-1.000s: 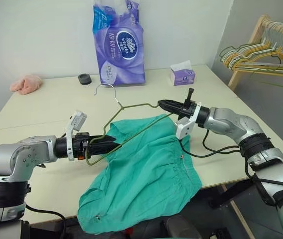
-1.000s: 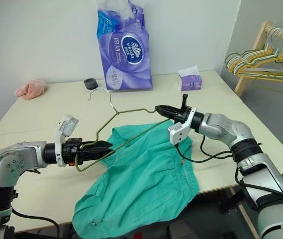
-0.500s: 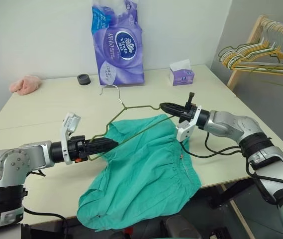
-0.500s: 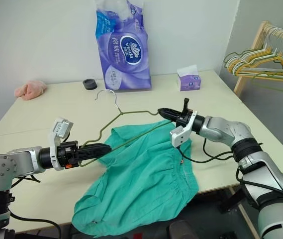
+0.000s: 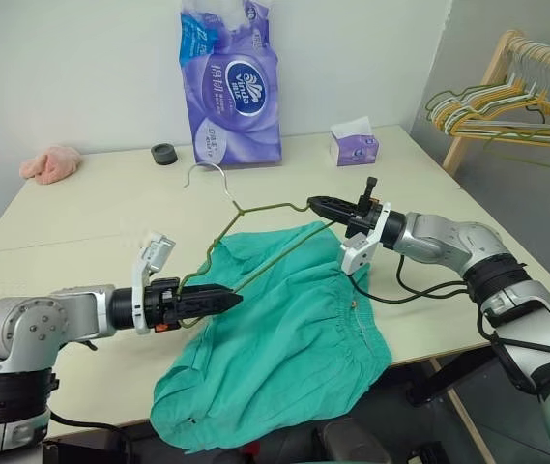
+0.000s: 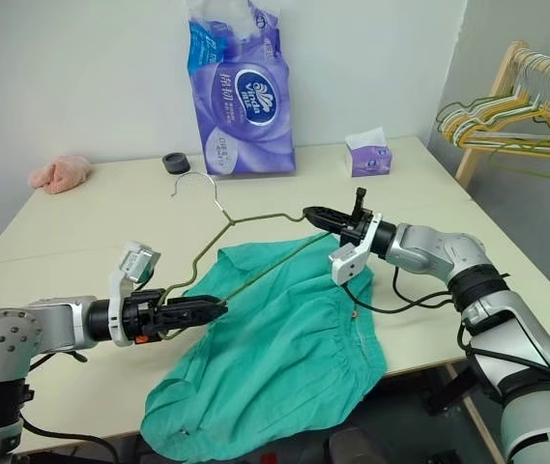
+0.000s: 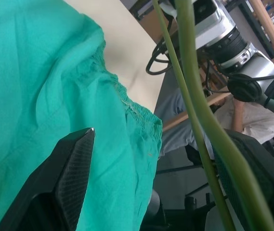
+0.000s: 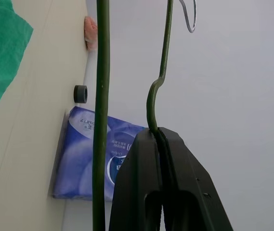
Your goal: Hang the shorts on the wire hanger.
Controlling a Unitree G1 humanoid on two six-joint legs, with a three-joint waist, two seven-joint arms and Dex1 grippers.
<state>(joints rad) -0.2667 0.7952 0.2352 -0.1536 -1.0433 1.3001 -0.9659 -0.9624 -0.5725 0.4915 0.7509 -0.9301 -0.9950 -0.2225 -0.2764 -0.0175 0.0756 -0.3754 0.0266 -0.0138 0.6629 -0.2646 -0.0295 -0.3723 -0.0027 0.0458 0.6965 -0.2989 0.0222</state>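
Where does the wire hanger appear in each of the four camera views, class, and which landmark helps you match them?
Left eye view: wire hanger at centre, above the shorts.
Right eye view: centre, slightly left.
Left wrist view: thick wire running down the right half.
Right wrist view: wire rising from the shut right gripper.
Shared landmark: purple tissue pack, in both eye views and the right wrist view.

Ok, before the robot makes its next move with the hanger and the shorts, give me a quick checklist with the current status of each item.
1. Right gripper shut on the wire hanger: ok.
2. Left gripper open: ok, its fingers stand apart with the wire between them.
3. Left gripper holding the shorts: not ok, nothing gripped.
4. Shorts on the hanger: not ok, they lie on the table, part over its front edge.
5. Hanger's bar threaded through a leg: cannot tell.
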